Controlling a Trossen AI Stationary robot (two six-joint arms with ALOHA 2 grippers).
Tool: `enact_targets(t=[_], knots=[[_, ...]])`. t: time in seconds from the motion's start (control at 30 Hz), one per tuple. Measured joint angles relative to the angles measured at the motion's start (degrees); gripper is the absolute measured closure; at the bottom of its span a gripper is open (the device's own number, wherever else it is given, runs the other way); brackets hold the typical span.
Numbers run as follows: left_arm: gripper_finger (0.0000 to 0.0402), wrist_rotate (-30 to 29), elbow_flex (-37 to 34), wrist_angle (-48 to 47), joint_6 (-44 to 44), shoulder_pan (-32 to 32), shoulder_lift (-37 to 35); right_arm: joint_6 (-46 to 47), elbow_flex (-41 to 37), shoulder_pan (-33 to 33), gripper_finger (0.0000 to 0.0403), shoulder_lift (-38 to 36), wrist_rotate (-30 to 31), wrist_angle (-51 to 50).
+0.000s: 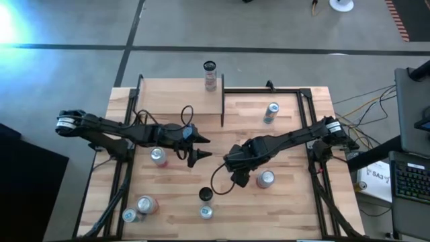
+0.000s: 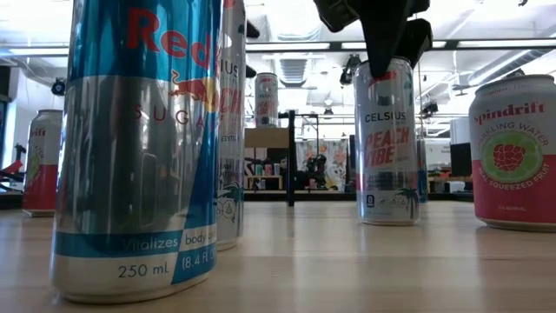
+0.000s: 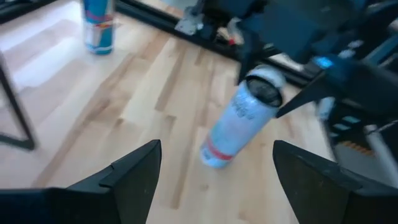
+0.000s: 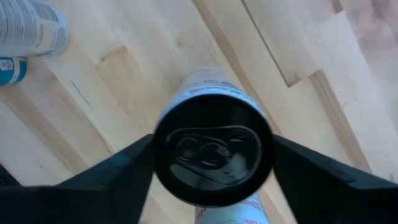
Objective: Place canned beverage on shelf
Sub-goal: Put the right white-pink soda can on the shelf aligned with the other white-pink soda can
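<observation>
high: right hand over desk centre, black-topped can at its 7 o'clock; shelf at 12 (one can up there) | low: Celsius can beneath hand | left wrist: left hand released | right wrist: fingers flank can, grip—cannot tell

cans: 9 | shelf: 1 | arms: 2

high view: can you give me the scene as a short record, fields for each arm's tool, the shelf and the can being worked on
left tool: open, empty, mid-table just off the shelf's near edge
right tool: down at the top of the Celsius can
Celsius can: upright on the table, black lid, not on the shelf
shelf: far side of the table, one dark-lidded can standing on it
</observation>
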Motion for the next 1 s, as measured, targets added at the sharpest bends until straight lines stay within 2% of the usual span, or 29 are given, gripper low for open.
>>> enact_targets(t=[0.1, 0.17, 0.37, 0.53, 0.67, 0.8, 1.0], knots=[[0.0116, -0.3, 0.0, -0.6, 0.5, 0.0, 0.0, -0.4, -0.8, 0.0, 0.0153, 0.0, -0.5, 0.7], [0.0116, -0.3, 0.0, -0.6, -1.2, 0.0, 0.0, -0.9, -1.2, -0.1, 0.0164, -0.1, -0.8, 1.2], [0.0116, -0.3, -0.1, -1.1, -0.4, 0.0, 0.0, -3.1, 0.7, -0.3, 0.0164, -0.4, -2.7, 0.5], [0.0116, 0.1, -0.2, 0.9, 3.8, 0.0, 0.0, -5.5, 8.0, -0.6, 0.0164, -1.6, -4.5, -3.3], [0.0116, 4.1, -0.2, 4.8, 7.8, 0.0, 0.0, -7.5, 14.6, -1.4, 0.0162, -1.1, -3.7, -8.0], [0.0116, 6.7, 0.0, 11.4, 8.2, 0.0, 0.4, -8.4, 19.7, -2.6, 0.016, -1.0, -3.7, -9.8], [0.0115, 8.0, 6.4, 10.7, 9.4, 0.0, 6.4, -10.2, 24.4, -4.3, 0.0158, -0.7, -3.1, -11.1]])
